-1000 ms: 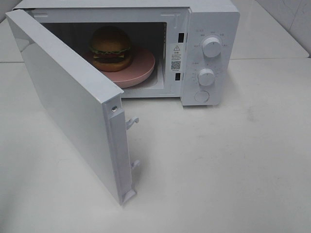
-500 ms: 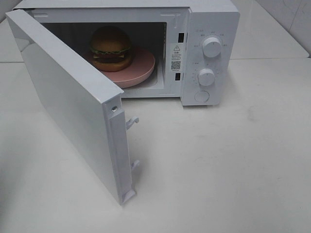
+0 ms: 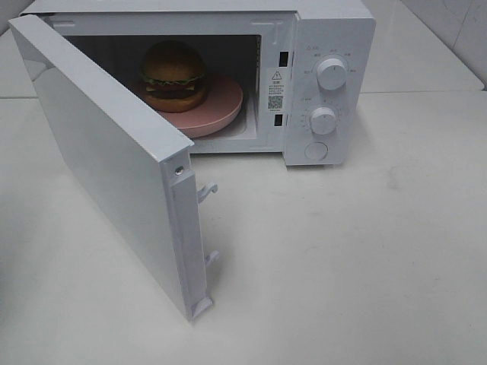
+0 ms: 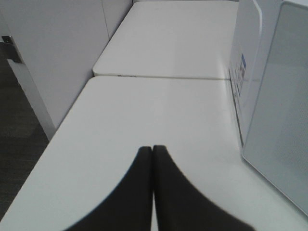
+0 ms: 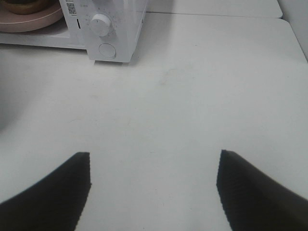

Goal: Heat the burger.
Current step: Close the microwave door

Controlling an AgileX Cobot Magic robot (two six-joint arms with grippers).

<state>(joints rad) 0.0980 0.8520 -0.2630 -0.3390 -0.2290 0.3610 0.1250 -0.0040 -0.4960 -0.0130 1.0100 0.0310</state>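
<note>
**Closing the door comes next, burger already loaded**

The white table (image 3: 365,258) carries the microwave (image 3: 327,46), and its door (image 3: 106,167) stands swung wide toward the left side of the exterior view. Inside the cavity sits the pink plate (image 3: 224,106), and the burger (image 3: 173,74) rests on it, toward the back left of the plate. Loading looks done, so I judge the step in hand to be shutting the door. After that the upper knob (image 3: 332,74) or the lower knob (image 3: 323,120) would need turning to start the heating.

The door's free edge lies on the left arm's side, so a push on its outer face from there, sweeping it round to the latch, seems the natural move. Neither arm shows in the exterior view, so both are held back from the work area.

The left gripper (image 4: 152,149) hovers over bare table beside the microwave, its dark fingers (image 4: 139,183) pressed together on nothing. The right gripper (image 5: 154,161) hangs above the table in front of the control panel, its fingers (image 5: 62,187) spread wide apart and empty.
</note>
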